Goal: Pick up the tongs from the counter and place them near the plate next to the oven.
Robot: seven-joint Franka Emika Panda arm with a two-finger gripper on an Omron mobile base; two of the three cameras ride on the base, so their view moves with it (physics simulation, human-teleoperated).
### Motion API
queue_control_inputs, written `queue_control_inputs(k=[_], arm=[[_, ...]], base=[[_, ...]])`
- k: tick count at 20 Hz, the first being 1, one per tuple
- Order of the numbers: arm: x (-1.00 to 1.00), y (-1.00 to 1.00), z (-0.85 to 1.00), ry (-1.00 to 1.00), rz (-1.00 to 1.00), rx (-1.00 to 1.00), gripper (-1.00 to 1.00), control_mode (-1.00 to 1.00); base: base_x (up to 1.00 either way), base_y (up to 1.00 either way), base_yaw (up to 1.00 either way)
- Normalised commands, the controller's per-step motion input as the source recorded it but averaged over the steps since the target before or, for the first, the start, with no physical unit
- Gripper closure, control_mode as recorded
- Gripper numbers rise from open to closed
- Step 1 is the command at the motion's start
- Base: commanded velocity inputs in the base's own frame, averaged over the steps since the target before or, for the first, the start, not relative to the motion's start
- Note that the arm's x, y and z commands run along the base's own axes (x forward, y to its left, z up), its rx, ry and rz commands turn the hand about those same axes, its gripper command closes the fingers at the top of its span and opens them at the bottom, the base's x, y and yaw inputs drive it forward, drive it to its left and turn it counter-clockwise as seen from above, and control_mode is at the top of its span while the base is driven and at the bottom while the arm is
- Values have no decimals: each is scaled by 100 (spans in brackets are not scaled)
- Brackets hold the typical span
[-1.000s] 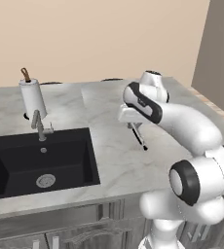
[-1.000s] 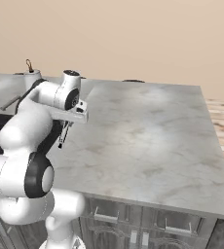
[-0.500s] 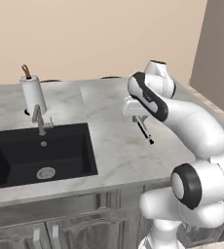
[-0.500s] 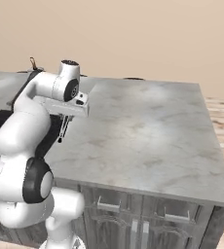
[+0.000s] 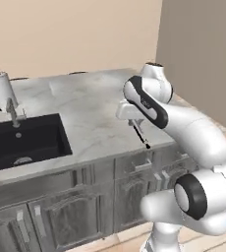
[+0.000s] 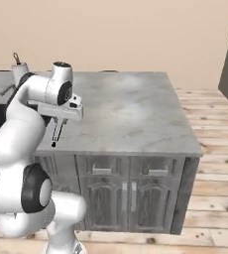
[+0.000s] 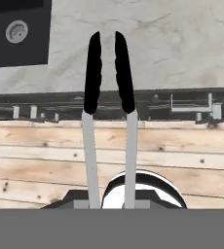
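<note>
One pair of tongs [image 7: 109, 97] hangs from the gripper [image 5: 134, 123], clenched at its pale handle ends, with its two black tips pointing down along the hand's line of sight. In the left base view the tongs [image 5: 140, 134] slant down from the gripper over the front edge of the counter [image 5: 93, 113], off the stone; in the right base view the tongs [image 6: 57, 133] hang at the counter's [image 6: 131, 109] front left edge. Past the tips the hand view shows one stretch of counter [image 7: 158, 39], one corner of the black sink [image 7: 16, 29] with its drain, the cabinet fronts [image 7: 182, 109] below the edge, and wooden floor [image 7: 182, 151]. Left of the tongs lie one sink [image 5: 21, 140], one tap [image 5: 13, 112] behind it and one paper roll [image 5: 1, 88] on its stand. How the jaws meet the tongs is hidden in both base views. Since a second ago both base views have shifted wholesale: the cameras have moved, the sink now sits farther left, and the tongs stay gripped, now above the counter's front edge.
</note>
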Motion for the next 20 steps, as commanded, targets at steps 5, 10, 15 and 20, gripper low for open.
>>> queue_control_inputs(k=[5,10,15,20], arm=[[0,0,0,0,0,0,100,100],[0,0,0,0,0,0,100,100],[0,0,0,0,0,0,100,100],[0,0,0,0,0,0,100,100]], base=[[0,-11,-96],[0,-11,-97],[0,-12,-92],[0,-13,-85]])
